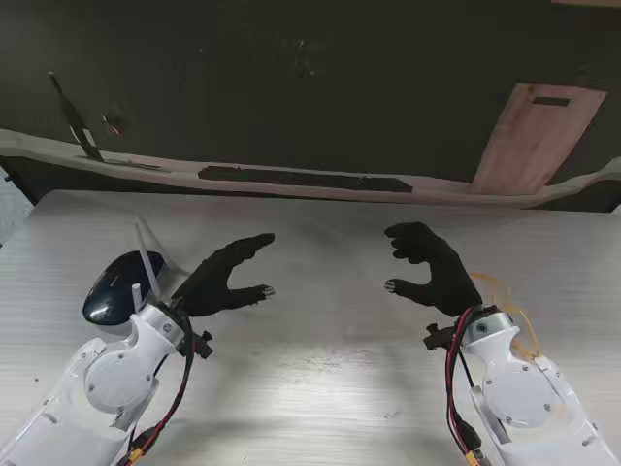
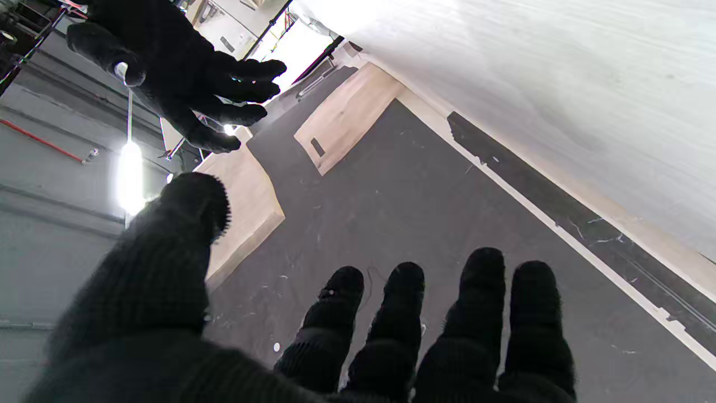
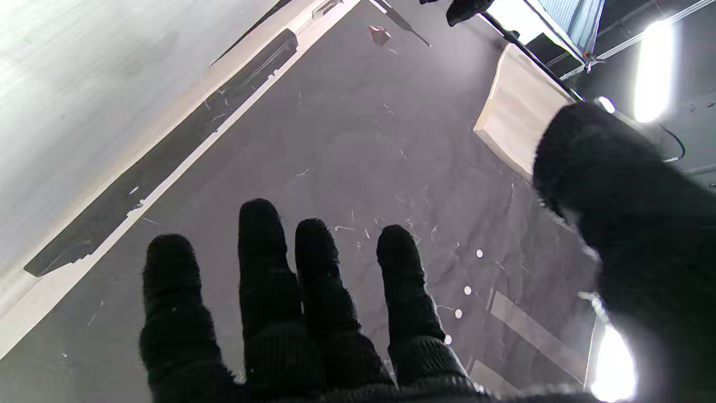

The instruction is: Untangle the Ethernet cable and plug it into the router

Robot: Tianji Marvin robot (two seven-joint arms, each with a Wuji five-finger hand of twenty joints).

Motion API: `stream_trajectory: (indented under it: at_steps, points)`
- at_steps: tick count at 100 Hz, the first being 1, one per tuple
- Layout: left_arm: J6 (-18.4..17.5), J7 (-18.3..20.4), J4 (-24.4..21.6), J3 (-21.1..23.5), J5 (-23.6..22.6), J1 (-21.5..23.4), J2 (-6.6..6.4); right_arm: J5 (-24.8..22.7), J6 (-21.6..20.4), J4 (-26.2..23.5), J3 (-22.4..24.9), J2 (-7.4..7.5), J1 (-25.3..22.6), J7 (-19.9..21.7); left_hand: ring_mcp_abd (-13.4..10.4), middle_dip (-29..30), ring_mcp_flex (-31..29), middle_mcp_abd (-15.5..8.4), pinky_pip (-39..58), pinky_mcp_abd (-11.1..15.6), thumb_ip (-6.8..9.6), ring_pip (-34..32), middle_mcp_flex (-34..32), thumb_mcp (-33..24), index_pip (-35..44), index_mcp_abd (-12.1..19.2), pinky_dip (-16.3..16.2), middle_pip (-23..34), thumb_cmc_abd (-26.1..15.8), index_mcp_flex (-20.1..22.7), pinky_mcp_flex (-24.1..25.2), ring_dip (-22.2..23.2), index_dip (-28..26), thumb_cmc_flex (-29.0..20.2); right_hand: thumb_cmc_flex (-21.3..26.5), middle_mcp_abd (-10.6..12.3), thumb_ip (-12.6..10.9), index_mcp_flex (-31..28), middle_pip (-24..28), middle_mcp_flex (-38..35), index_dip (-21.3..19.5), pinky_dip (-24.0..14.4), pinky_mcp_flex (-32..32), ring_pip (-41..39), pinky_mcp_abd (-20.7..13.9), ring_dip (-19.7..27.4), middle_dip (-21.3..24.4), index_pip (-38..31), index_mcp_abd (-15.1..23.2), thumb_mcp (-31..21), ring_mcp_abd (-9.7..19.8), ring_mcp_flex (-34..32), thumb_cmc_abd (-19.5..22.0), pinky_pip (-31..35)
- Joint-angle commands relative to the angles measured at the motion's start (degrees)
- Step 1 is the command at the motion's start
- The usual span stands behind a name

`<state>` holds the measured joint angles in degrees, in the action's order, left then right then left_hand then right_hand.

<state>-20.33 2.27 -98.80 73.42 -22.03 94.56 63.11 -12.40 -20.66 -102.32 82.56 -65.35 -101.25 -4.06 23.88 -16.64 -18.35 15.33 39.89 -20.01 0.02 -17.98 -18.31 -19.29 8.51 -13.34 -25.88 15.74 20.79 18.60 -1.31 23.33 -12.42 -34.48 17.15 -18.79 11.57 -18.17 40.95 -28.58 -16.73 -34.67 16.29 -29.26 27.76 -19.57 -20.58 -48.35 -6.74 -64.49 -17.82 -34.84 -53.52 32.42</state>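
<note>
Stand view: a thin yellow cable shows at the right on the pale wood-grain counter, partly behind my right forearm, but neither wrist view picks it up. The one candidate for the router is the dark glossy rounded device with a thin white upright antenna, sitting at the left side of the counter, partly behind my left forearm. I cannot confirm it is the router, nor see any port on it.

Left hand in its black knit glove: fingers spread and lightly curled, thumb apart, holding nothing. It hangs over the counter just to the right of the dark device and a little farther from me. Left wrist view agrees: four fingertips and thumb apart, nothing between them, the other hand across the gap.

Right hand in a matching black glove: also spread wide, half-curled, empty. Right wrist view shows fingers splayed against the dark floor beyond the counter's far edge.

Relation that matters: the device lies to the left of both hands, left hand much nearer, right hand well apart from it. Cable's long axis unknown, since the cable is partly hidden. My judgement: task not started; first job is untangling the cable, partly hidden by the right arm.

Far side: a light wooden board lies on the dark floor.
</note>
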Motion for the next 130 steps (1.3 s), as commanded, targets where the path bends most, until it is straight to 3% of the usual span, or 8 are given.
stream_trajectory:
  at_steps: [1,16,47,60,84,99,116,130]
  points:
    - [0.43,0.91,-0.67,0.01,-0.16,0.30,0.00,0.17,-0.32,-0.43,-0.23,-0.12,-0.54,0.96,-3.69,0.91,0.62,0.00,-1.56,1.60,-0.43,0.48,0.43,1.55,-1.22,1.49,1.12,-1.13,-0.77,-1.62,0.63,-0.20,0.70,1.16,-1.24,-0.53,0.04,0.41,-0.93,-0.86,0.29,-0.97,0.29,0.25,0.58,0.35,0.41,0.85,1.27,0.57,-0.65,-0.11,0.31,-1.35]
    - [0.48,0.67,-1.00,0.51,-0.85,0.86,-0.01,0.84,0.10,-0.33,-0.11,-0.14,-0.57,1.26,-3.60,0.91,0.33,0.05,-1.50,1.45,-0.40,0.40,0.14,1.69,-1.11,1.53,1.08,-1.07,-0.70,-1.38,0.46,-0.19,0.69,1.13,-0.85,-0.63,-0.01,0.40,-1.23,-0.76,0.38,-1.25,0.14,0.42,0.56,0.38,0.51,1.11,1.32,1.26,-0.69,0.02,1.00,-1.64]
    - [1.30,0.76,-0.19,-0.03,-0.44,1.09,0.01,-3.74,-0.73,0.60,2.75,-0.05,-0.39,-0.09,-3.53,0.93,0.50,0.01,-1.58,1.53,-0.32,0.43,0.20,1.79,-1.06,1.47,1.12,-1.10,-1.03,-1.42,0.68,-0.20,0.71,1.05,-0.58,-0.98,-0.13,-0.45,-1.53,-1.40,0.43,-1.75,0.35,0.55,1.08,0.40,0.62,1.27,1.24,1.35,-1.06,-0.45,0.83,-1.97]
    - [1.70,0.63,0.04,-0.23,-0.37,0.96,0.07,-9.21,1.01,1.74,5.88,0.82,1.46,2.10,-3.61,0.92,0.26,0.08,-1.57,1.57,-0.29,0.31,-0.01,1.93,-1.07,1.41,1.13,-1.08,-1.11,-1.32,0.58,-0.16,0.73,1.00,-0.40,-0.96,-0.20,-0.99,-2.18,-1.66,0.58,-1.96,0.29,1.24,1.20,0.57,0.88,1.71,1.37,2.19,-1.37,-0.78,1.22,-2.22]
    - [2.12,0.74,0.53,-0.68,0.49,0.46,0.15,-17.37,4.88,4.20,11.20,3.25,5.48,10.77,-3.52,0.85,0.21,0.11,-1.52,1.53,-0.20,0.19,-0.34,1.99,-0.95,1.37,1.09,-0.95,-1.30,-1.09,0.61,-0.08,0.70,0.80,2.16,-0.61,-0.69,-1.95,-3.29,-1.03,1.24,-1.93,-0.88,2.54,-0.99,0.53,1.04,3.45,1.41,3.84,-0.58,-0.14,2.06,-3.38]
    - [2.17,0.84,0.17,-0.26,-0.09,0.90,0.07,-25.38,9.45,4.92,12.41,4.65,6.76,15.46,-3.63,0.82,-0.15,0.06,-1.48,1.47,-0.16,0.01,-0.58,2.19,-0.90,1.50,1.06,-0.89,-1.51,-0.97,0.55,-0.02,0.69,0.84,3.99,-0.25,-1.20,-0.42,-3.58,0.64,1.39,-1.81,-1.50,3.77,-2.24,0.72,0.93,3.96,1.49,5.27,-0.10,0.99,3.47,-4.01]
    - [1.86,0.17,0.09,0.17,-0.10,1.31,0.20,-35.23,20.54,3.07,12.42,5.20,5.07,18.09,-3.27,0.79,-0.36,0.17,-1.37,1.36,-0.08,-0.10,-1.00,2.18,-0.77,1.49,1.03,-0.81,-1.83,-0.65,0.43,0.03,0.67,0.81,7.61,-0.82,-2.40,1.00,-2.81,1.62,1.44,-2.05,0.43,2.99,-1.48,0.24,0.56,3.98,0.00,8.22,-1.10,0.82,5.68,-3.39]
    - [2.41,0.49,-0.27,0.19,0.38,1.44,0.18,-38.14,26.78,2.93,12.20,5.25,3.61,19.21,-2.98,0.77,-0.60,0.33,-1.26,1.30,0.02,-0.27,-1.47,2.31,-0.70,1.49,1.01,-0.74,-2.44,-0.42,0.37,0.10,0.69,0.92,10.18,-1.22,-2.89,0.60,-1.69,1.78,1.30,-2.23,2.48,1.43,-0.67,-0.14,0.24,3.82,-1.76,8.09,-1.28,-0.28,5.34,-2.41]
